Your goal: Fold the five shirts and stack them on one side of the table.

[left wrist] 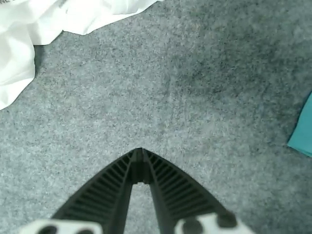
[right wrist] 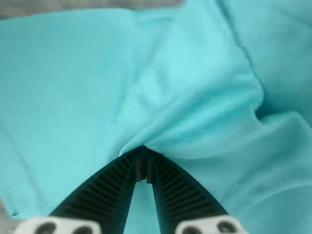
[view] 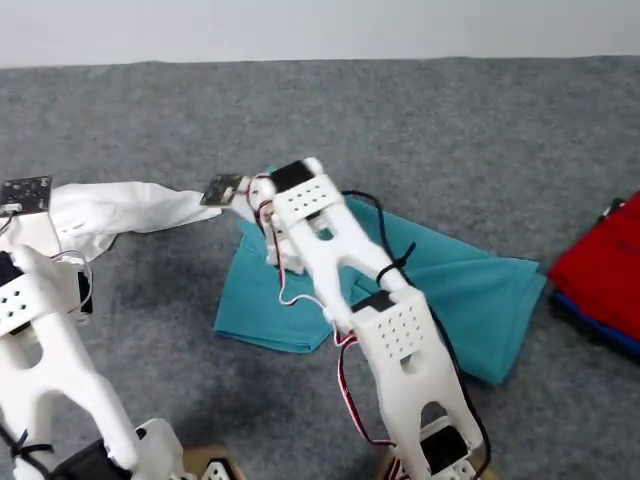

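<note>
Near the middle of the grey desk point(view: 450, 130), the teal shirt point(view: 470, 290) lies spread and rumpled, its left part doubled into a flatter panel and its right part running out toward the right edge. The right arm reaches over the shirt's far left corner, and the right claw point(right wrist: 141, 151) is clenched on a raised pucker of the teal cloth (the fabric gathers into folds exactly where the dark tips meet). At the far left the white shirt point(view: 110, 215) lies crumpled, one sleeve stretched rightward until it comes close to the teal shirt's far corner. The left claw point(left wrist: 141, 153) is pinched together with nothing in it, its tips meeting over bare grey desk, with the white shirt just beyond it and an edge of teal off to the right. At the right edge of the desk, well apart from both arms, a red shirt point(view: 605, 265) rests on a blue shirt point(view: 600, 325), of which a strip shows along the near side.
</note>
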`<action>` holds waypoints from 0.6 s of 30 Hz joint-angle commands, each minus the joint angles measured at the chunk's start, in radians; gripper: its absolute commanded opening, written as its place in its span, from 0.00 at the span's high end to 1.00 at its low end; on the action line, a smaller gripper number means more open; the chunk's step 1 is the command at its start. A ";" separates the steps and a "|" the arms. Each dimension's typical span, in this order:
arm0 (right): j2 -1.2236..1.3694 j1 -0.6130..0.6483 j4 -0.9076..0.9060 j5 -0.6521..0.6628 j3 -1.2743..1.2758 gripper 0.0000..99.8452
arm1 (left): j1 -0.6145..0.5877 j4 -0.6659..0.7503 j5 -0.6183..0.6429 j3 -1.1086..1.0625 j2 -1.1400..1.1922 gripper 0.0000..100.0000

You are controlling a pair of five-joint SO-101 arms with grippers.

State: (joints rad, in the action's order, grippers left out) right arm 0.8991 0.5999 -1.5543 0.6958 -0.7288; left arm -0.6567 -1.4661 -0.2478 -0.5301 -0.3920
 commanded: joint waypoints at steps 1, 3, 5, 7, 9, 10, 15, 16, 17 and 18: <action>-0.015 0.039 -0.044 0.003 -0.051 0.99 | 0.008 0.002 -0.003 0.004 -0.037 1.00; -0.035 0.039 -0.067 0.003 -0.064 0.99 | 0.008 0.002 -0.003 0.004 -0.037 1.00; -0.061 0.035 -0.082 0.005 -0.074 0.99 | 0.008 0.002 -0.003 0.004 -0.037 1.00; -0.094 0.022 -0.101 0.006 -0.081 0.99 | 0.008 0.002 -0.003 0.004 -0.037 1.00; -0.133 0.016 -0.119 0.006 -0.089 0.99 | 0.009 0.002 -0.003 0.004 -0.037 1.00; -0.153 0.016 -0.133 0.006 -0.094 0.99 | 0.009 0.002 -0.003 0.004 -0.037 1.00; -0.271 0.036 -0.242 -0.015 -0.075 0.99 | -0.028 0.003 -0.003 0.027 -0.049 1.00; -0.305 0.036 -0.242 -0.052 -0.051 0.99 | -0.046 0.003 -0.003 0.036 -0.061 1.00; -0.341 0.038 -0.242 -0.091 -0.025 0.99 | -0.066 0.003 -0.003 0.044 -0.081 1.00; -0.383 0.039 -0.240 -0.118 0.009 0.99 | -0.086 0.003 -0.003 0.051 -0.103 1.00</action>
State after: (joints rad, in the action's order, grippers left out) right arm 0.6751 0.6276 -1.7507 0.6529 -0.7472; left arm -0.6981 -1.4661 -0.2478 -0.5255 -0.4212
